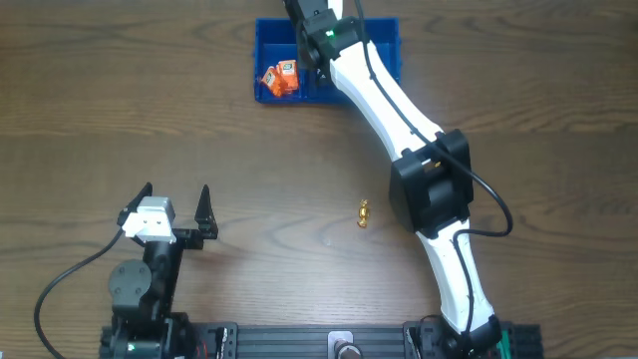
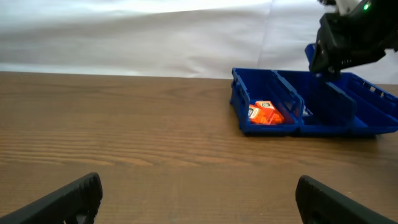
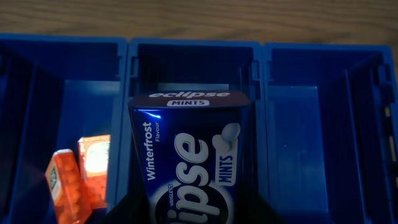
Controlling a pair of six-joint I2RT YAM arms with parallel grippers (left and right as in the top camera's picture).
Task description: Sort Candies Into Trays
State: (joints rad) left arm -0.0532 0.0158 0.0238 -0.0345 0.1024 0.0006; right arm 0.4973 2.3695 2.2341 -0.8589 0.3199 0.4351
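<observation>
- Clamping the mint tin (image 3: 193, 162), our right gripper (image 1: 311, 40) holds it over the blue tray's (image 3: 311, 124) middle compartment (orange candies (image 3: 78, 174) lie next door).
- We see the left gripper (image 1: 176, 194) spread apart, near its base.

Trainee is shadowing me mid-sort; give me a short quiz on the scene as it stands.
1. Choose: the mint tin in the right gripper hangs over which part of the blue tray? A its middle compartment; B an end compartment; C none of them.
2. True or false: the orange candy boxes lie in the compartment under the tin.
3. Fill in: the gold-wrapped candy lies on the ____, outside the tray.
Key: 1 A; 2 false; 3 table.
</observation>
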